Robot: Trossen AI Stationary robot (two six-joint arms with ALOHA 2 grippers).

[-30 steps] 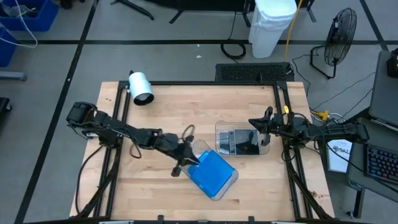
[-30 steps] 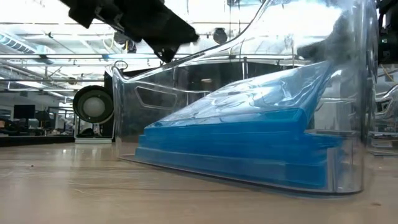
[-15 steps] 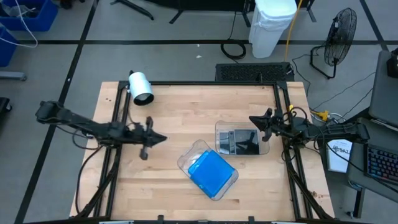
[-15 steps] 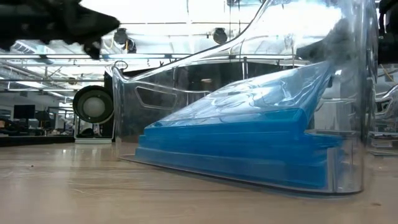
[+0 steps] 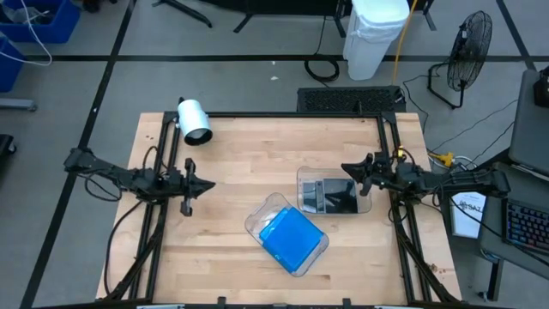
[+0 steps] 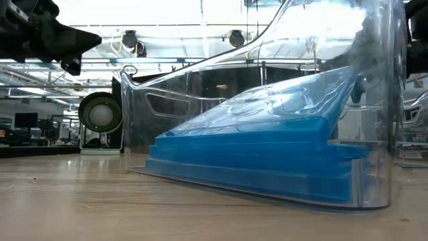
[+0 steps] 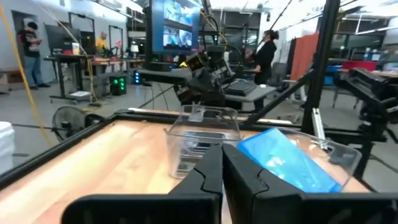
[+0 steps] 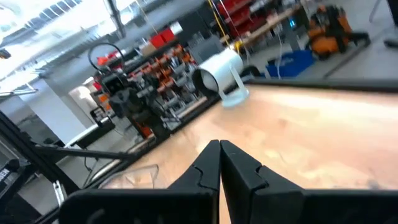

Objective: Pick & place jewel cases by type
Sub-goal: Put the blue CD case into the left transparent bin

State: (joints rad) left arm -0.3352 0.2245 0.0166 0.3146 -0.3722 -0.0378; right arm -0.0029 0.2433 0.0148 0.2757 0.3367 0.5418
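Jewel cases sat sorted in two clear trays: blue ones (image 5: pixel 291 240) in the near tray (image 5: pixel 257 215), dark ones (image 5: pixel 330 196) in the far tray (image 5: pixel 305 176). Left gripper (image 5: pixel 190 183) was well away at the table's left side, jaws pressed together and empty. Right gripper (image 5: pixel 358 170) hung beside the dark-case tray, jaws also together, holding nothing.

We see two slim black arms, the left arm (image 5: pixel 129 176) and the right arm (image 5: pixel 446 182), built of jointed segments with thin dark cables looping alongside. Each ends in two matte black, angular fingers (image 7: pixel 249 180) with stepped edges.
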